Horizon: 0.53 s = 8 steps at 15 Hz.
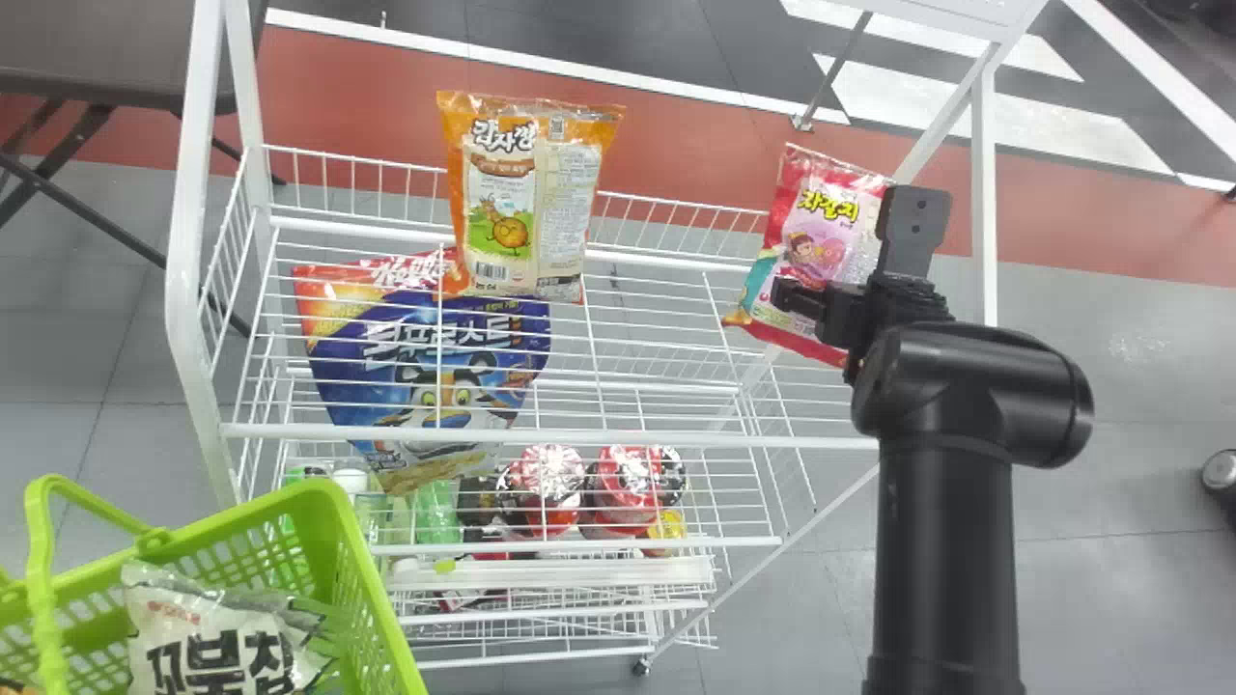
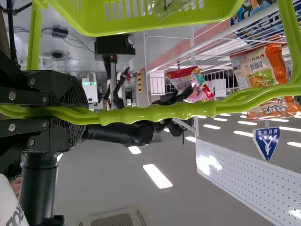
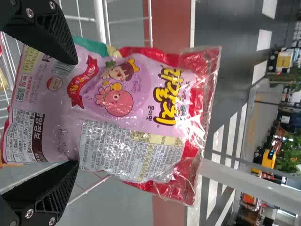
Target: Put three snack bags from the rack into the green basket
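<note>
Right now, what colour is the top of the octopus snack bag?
The bag's top is red, clearest in the right wrist view.

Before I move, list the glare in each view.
Head view: highlights on round, shiny red packages; left wrist view: bright rectangular ceiling lights, a reflection on the white perforated board; right wrist view: glints on the crinkled end of the red-and-purple plastic snack bag.

My right arm (image 1: 946, 560) rises at the head view's lower right, its right end effector (image 1: 850, 249) spread apart at upper right; my left end effector (image 2: 77, 113) is closed.
</note>
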### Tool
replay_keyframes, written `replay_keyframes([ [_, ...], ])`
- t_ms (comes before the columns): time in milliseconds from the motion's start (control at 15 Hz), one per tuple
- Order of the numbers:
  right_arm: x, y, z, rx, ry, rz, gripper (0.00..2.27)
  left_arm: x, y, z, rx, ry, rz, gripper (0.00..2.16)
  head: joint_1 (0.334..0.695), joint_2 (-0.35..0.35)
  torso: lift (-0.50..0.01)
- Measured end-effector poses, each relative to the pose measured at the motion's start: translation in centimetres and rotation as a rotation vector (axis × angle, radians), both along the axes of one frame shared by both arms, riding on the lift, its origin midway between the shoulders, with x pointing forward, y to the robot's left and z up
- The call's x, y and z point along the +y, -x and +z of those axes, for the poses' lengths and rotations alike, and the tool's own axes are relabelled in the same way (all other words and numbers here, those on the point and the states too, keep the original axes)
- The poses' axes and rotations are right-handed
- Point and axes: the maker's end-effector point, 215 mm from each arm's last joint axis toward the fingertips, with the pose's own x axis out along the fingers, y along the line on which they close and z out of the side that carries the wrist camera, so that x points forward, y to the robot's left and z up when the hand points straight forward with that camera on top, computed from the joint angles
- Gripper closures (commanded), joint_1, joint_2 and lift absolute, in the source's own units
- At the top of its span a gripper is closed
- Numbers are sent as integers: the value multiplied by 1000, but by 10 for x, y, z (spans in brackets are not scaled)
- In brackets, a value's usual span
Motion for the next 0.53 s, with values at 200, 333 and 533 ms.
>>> replay_keyframes([
  [200,1,-5,-11,40,22,3,1096,2,0,-3,5,-1,3,2148,695,-350,0],
  [333,2,-5,-13,44,25,4,2263,4,0,-4,8,-5,4,2148,695,-350,0],
  [533,-2,-2,-13,33,60,-22,2260,5,1,-5,12,-4,4,2148,695,-350,0],
])
